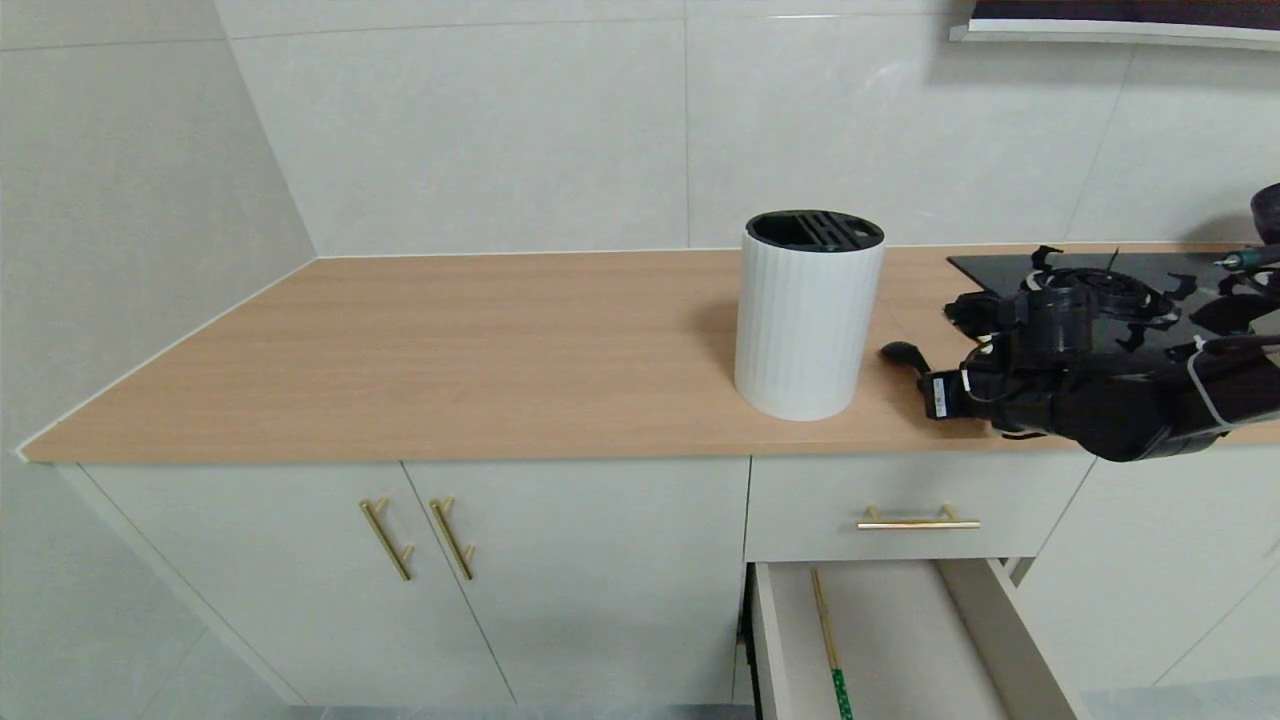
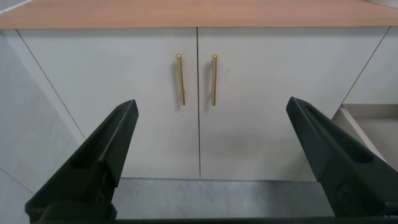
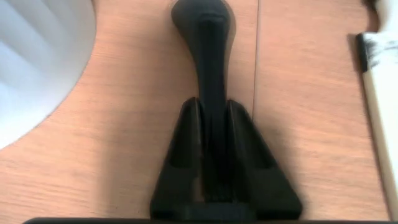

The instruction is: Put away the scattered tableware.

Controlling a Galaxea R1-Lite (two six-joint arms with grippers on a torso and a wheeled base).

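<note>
A black spoon [image 1: 900, 352] lies low over the wooden countertop [image 1: 500, 340], just right of the white ribbed utensil holder [image 1: 808, 315] with a black slotted top. My right gripper [image 1: 940, 388] is shut on the spoon's handle. In the right wrist view the gripper [image 3: 211, 112] clamps the handle with the spoon's bowl [image 3: 202, 18] sticking out ahead and the holder [image 3: 37, 62] to one side. I cannot tell whether the spoon touches the counter. My left gripper [image 2: 211, 106] hangs open, holding nothing, in front of the cabinet doors [image 2: 199, 93].
Under the counter a drawer [image 1: 975, 610] stands pulled out, holding green-tipped chopsticks [image 1: 828, 640]. A black gas hob [image 1: 1100, 280] sits at the back right. A pale stick-like item [image 3: 379, 106] lies beside the spoon. The counter's left half is bare wood.
</note>
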